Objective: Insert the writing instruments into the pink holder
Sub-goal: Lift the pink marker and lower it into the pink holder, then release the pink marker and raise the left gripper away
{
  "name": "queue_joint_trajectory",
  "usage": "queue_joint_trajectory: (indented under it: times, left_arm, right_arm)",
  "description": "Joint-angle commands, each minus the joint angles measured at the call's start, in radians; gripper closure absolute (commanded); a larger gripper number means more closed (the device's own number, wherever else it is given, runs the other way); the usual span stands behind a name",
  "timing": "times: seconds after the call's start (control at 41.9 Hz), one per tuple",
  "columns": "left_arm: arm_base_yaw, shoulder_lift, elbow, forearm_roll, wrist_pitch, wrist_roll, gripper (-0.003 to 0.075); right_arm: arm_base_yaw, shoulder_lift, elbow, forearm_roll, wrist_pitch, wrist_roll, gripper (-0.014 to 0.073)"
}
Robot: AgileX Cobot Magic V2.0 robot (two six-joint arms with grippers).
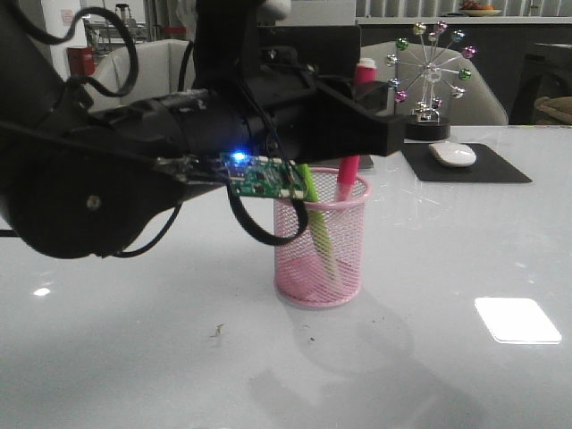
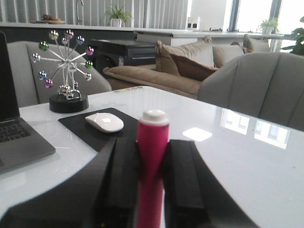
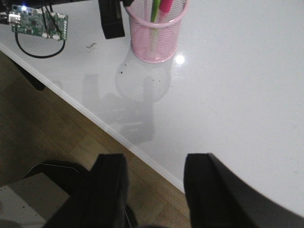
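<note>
The pink holder (image 1: 320, 259) stands upright mid-table, and the lime green marker (image 1: 320, 234) leans inside it. Above the cup, my left gripper (image 1: 362, 121) is shut on the pink-magenta marker (image 1: 349, 183), whose lower end reaches down inside the rim. In the left wrist view the pink marker (image 2: 153, 128) stands upright with both pads of the left gripper (image 2: 152, 149) pressed against it. From the right wrist view I see the holder (image 3: 154, 35) with the green marker (image 3: 155, 9) and pink marker (image 3: 166, 5) in it. My right gripper (image 3: 154, 164) hangs open, holding nothing, over the table's front edge.
A white mouse (image 1: 452, 154) lies on a black mousepad (image 1: 500, 170) at the back right, beside a ferris-wheel ornament (image 1: 429, 71). A laptop (image 2: 19, 142) sits near it. The table's front edge (image 3: 142, 152) borders wooden floor. A green circuit board (image 1: 259, 177) hangs on the left arm.
</note>
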Motion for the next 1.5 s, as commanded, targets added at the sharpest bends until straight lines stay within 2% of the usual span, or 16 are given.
queue_joint_trajectory:
  times: [0.0,0.143,0.215,0.286,0.406,0.501,0.74,0.835,1.002,1.265,1.48]
  left_arm:
    - [-0.008,-0.033,-0.025,-0.010,-0.108,-0.004,0.0629]
    - [-0.008,-0.027,-0.025,-0.010,-0.104,-0.004,0.0627]
    - [-0.008,-0.027,-0.025,-0.010,-0.104,-0.004,0.0595]
    - [-0.008,-0.027,-0.025,-0.010,-0.104,-0.004,0.0528]
    - [-0.008,-0.027,-0.025,-0.010,-0.105,-0.004,0.0370]
    - [-0.008,-0.027,-0.025,-0.010,-0.105,-0.004,0.0300]
    - [-0.008,-0.030,-0.025,-0.017,-0.105,-0.004,0.0294]
    - [-0.008,-0.075,-0.025,-0.017,-0.050,-0.004,0.0294]
    - [-0.006,-0.240,-0.030,-0.017,0.276,0.042,0.0294]
    - [-0.006,-0.575,-0.104,-0.017,1.101,0.084,0.0294]
    - [-0.006,-0.845,-0.108,-0.017,1.457,0.084,0.0294]
  right_arm:
    - [-0.007,-0.005,-0.027,-0.011,-0.060,0.000,0.0192]
    - [-0.007,-0.005,-0.027,-0.011,-0.060,0.000,0.0192]
    - [-0.007,-0.005,-0.027,-0.011,-0.060,0.000,0.0192]
    - [-0.007,-0.005,-0.027,-0.011,-0.060,0.000,0.0192]
    - [-0.007,-0.005,-0.027,-0.011,-0.060,0.000,0.0192]
    - [-0.007,-0.005,-0.027,-0.011,-0.060,0.000,0.0192]
    - [-0.007,-0.005,-0.027,-0.011,-0.060,0.000,0.0192]
    - [-0.007,-0.005,-0.027,-0.011,-0.060,0.000,0.0192]
    - [-0.007,-0.005,-0.027,-0.011,-0.060,0.000,0.0192]
    - [-0.007,-0.005,-0.027,-0.011,-0.060,0.000,0.0192]
    - [-0.007,-0.005,-0.027,-0.011,-0.060,0.000,0.0192]
